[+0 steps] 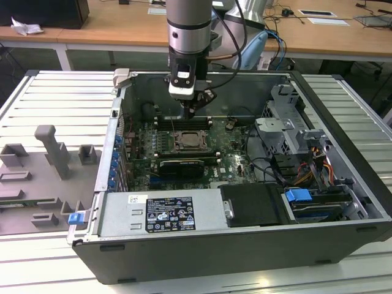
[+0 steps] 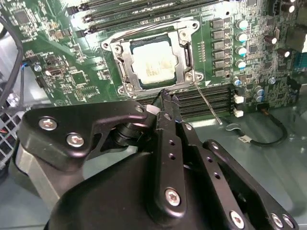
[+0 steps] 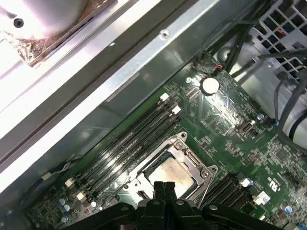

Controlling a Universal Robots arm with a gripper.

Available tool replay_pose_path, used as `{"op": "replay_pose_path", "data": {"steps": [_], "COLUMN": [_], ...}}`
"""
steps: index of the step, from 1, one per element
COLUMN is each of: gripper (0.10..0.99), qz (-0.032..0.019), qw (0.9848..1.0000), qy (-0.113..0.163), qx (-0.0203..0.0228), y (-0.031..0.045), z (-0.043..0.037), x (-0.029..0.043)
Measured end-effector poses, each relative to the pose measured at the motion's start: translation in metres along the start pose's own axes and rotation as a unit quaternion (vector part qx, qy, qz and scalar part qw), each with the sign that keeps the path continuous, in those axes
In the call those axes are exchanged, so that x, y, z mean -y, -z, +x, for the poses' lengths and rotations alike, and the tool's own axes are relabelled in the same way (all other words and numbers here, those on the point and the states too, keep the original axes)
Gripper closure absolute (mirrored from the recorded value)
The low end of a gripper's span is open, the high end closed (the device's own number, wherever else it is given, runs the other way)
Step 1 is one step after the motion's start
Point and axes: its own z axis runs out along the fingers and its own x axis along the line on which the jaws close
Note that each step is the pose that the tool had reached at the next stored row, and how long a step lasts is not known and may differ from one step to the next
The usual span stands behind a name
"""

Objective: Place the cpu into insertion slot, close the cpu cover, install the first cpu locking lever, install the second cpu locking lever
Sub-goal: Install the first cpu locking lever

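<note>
The cpu (image 2: pixel 152 62) already lies in the insertion slot (image 1: pixel 177 141). The cpu cover (image 2: pixel 125 62) looks folded down flat around it, and the pale chip face shows through its window. So I think the job is at the lever part. One thin locking lever (image 2: pixel 207 103) sticks out loose from a corner of the slot and does not look hooked down. That step needs a small, careful push on a very thin rod.

The gripper (image 3: pixel 163 186) has its two fingers pressed together with nothing between them. In the exterior view it hangs at 12 o'clock from the slot, just over the long black memory slots (image 1: pixel 168 121). I cannot tell if its tip touches anything.
</note>
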Motion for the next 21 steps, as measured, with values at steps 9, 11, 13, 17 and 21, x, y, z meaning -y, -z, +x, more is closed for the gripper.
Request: {"op": "replay_pose_path", "data": {"steps": [9, 11, 13, 17, 21], "gripper": [0.980, 0.980, 0.980, 0.980, 0.980], "qz": [-0.0001, -0.0002, -0.0002, -0.0002, -0.0002], "qw": [0.9972, 0.9963, 0.9956, 0.9941, 0.9918], "qy": [0.074, 0.086, 0.093, 0.108, 0.128], "qx": [-0.0063, -0.0073, -0.0079, -0.0092, -0.0108], "y": [0.0000, 0.0000, 0.0000, 0.0000, 0.0000], "z": [0.0000, 0.0000, 0.0000, 0.0000, 0.0000], "x": [0.0000, 0.0000, 0.0000, 0.0000, 0.0000]}}
